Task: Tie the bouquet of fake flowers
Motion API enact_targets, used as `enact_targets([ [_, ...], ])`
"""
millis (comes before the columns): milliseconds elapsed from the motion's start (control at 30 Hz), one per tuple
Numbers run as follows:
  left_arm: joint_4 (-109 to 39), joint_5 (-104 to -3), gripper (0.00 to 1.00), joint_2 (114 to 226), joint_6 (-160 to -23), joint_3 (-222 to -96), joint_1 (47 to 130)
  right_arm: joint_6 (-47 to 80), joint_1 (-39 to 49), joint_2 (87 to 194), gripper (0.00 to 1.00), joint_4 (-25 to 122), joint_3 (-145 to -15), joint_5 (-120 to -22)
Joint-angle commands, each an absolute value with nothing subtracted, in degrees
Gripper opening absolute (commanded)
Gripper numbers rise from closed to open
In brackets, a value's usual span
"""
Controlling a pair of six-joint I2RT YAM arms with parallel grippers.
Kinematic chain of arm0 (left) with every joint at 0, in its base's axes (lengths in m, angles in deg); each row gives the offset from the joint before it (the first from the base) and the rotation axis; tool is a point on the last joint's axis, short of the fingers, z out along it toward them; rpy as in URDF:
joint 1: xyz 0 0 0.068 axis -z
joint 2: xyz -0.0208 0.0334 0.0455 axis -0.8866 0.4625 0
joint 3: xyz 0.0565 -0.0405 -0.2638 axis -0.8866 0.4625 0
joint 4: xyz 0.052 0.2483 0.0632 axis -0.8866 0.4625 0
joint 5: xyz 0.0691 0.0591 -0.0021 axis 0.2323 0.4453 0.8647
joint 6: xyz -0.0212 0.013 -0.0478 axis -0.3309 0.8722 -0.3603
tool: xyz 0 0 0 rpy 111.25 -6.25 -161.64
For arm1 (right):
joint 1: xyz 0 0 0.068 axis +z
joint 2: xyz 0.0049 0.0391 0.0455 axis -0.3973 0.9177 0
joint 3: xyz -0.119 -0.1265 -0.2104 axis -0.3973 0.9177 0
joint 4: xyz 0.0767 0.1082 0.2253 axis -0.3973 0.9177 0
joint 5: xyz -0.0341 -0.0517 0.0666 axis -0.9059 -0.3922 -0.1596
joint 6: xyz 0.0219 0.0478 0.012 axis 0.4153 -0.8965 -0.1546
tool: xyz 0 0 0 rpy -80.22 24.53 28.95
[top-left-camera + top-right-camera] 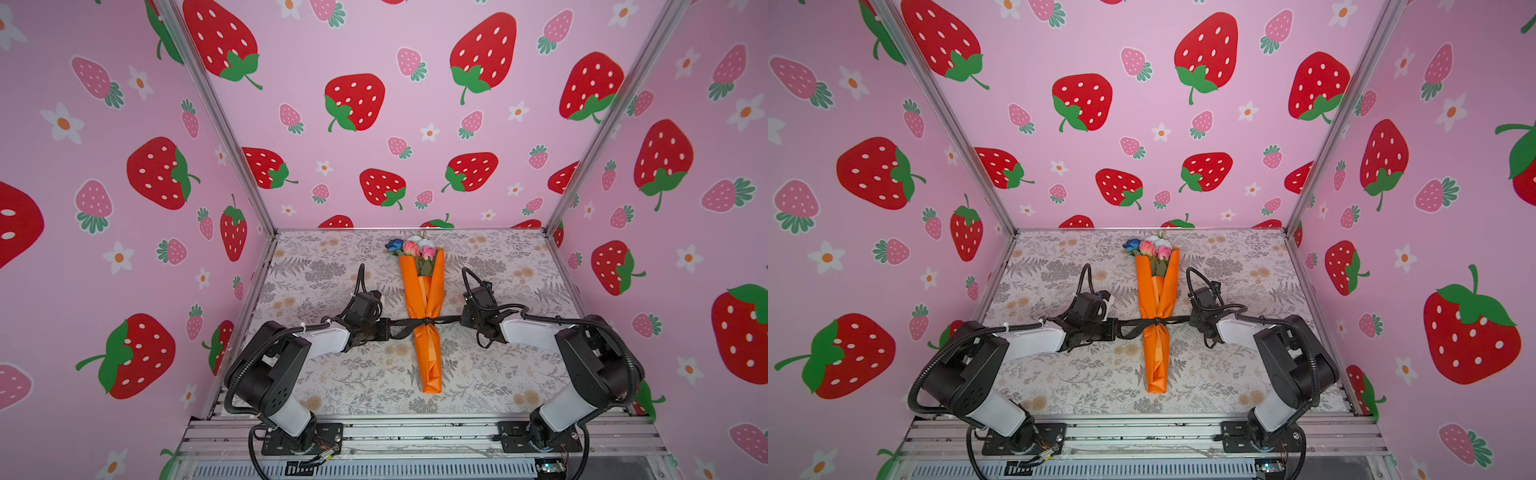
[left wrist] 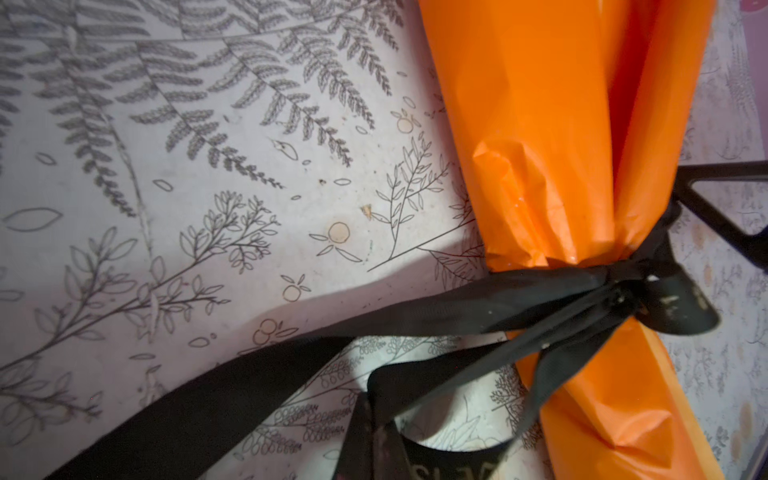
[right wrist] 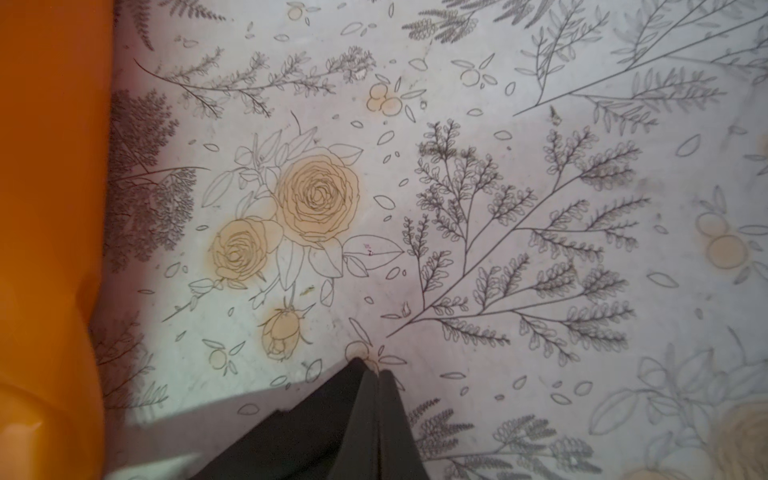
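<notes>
The bouquet of fake flowers (image 1: pixel 424 299) (image 1: pixel 1156 299) lies lengthwise mid-table in orange paper (image 2: pixel 540 124) (image 3: pixel 50 208), its pink, blue and white blooms (image 1: pixel 415 246) at the far end. A black ribbon (image 2: pixel 457 307) circles its waist and meets in a knot (image 1: pixel 425 322) (image 1: pixel 1156 321) (image 2: pixel 623 286). My left gripper (image 1: pixel 388 328) (image 1: pixel 1116 328) (image 2: pixel 376 432), left of the knot, is shut on a ribbon strand. On the other side my right gripper (image 1: pixel 461 319) (image 1: pixel 1190 319) (image 3: pixel 378 374) is shut on the other ribbon end, which runs taut to the knot.
The table (image 1: pixel 498 374) has a grey floral cover. Pink strawberry-print walls close in the left, back and right sides. An aluminium rail (image 1: pixel 415 432) with both arm bases runs along the front edge. A loose ribbon loop (image 1: pixel 399 332) lies beside the left gripper.
</notes>
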State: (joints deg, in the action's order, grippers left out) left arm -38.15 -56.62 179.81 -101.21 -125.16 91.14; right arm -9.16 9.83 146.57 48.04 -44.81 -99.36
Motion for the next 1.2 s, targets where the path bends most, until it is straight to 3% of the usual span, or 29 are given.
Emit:
enact_targets([
  [0, -35.78, -52.41, 0.0, 180.43, -103.44, -123.53, 89.55, -8.43, 8.33, 148.03, 0.0, 50.92, -46.03, -104.53],
  [400, -36.98, -49.01, 0.0, 179.93, -105.16, -121.78, 88.01, -7.38, 6.59, 148.11, 0.0, 50.16, -45.21, -105.69],
  [1167, -42.0, -49.01, 0.0, 178.68, -107.45, -118.58, 86.67, -5.32, 1.1, 144.49, 0.0, 43.3, -39.92, -99.27],
])
